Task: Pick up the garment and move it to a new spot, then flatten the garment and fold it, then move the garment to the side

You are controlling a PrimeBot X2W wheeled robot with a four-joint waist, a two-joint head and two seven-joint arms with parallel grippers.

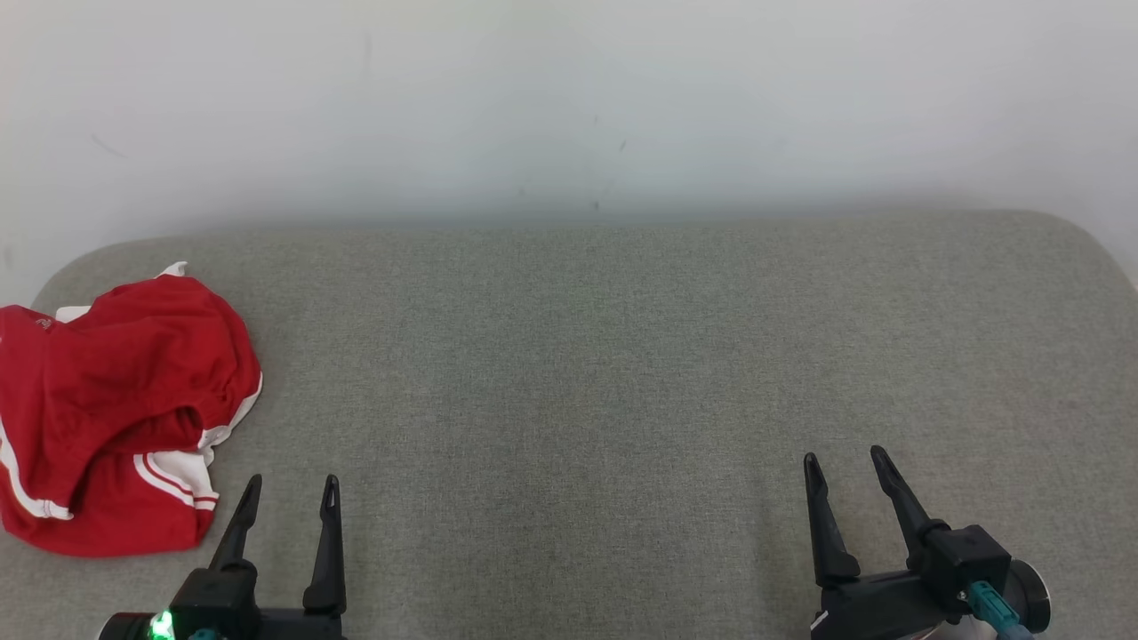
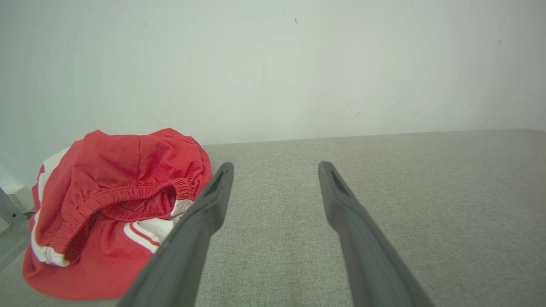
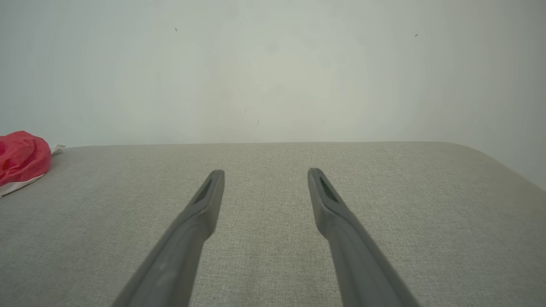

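Head view: red shorts with white side stripes lie crumpled in a heap at the far left of the grey fabric-covered counter, cut by the left frame edge. Left gripper at lower left, fingers spread, nothing between them, tips pointing up-frame; it sits just right of the heap's near corner and I can't tell if the nearer finger touches cloth. Right gripper at lower right, fingers apart, empty, well away from the shorts. Green light on the left wrist body. Plain white wall behind the counter.

Left wrist view: left gripper released, both dark fingers over bare counter. Shorts bunched at left, elastic waistband gaping toward the camera, white stripes below it. The left-hand finger overlaps the heap's edge in frame; contact unclear. White wall beyond.

Right wrist view: right gripper wide apart, holding nothing, above bare counter. Shorts show as a small red lump with a white edge at the far left, near the counter's back edge. Rounded counter corner at right.
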